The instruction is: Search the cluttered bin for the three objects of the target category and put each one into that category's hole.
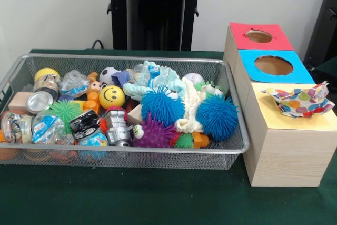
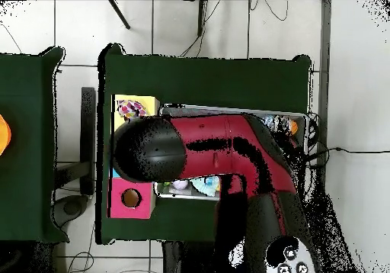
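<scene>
- Overhead view: we see the arm (image 2: 228, 152) covering most of the bin (image 2: 303, 121).
- Gripper hidden; we cannot tell its state.
- Patterned bowl (image 1: 300, 100) sits over the yellow box's (image 1: 287, 140) top.

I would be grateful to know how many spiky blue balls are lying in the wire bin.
2. One spiky blue ball sits near the bin's middle; the other lies toward its right end in the front view. Clutter may hide more.
</scene>
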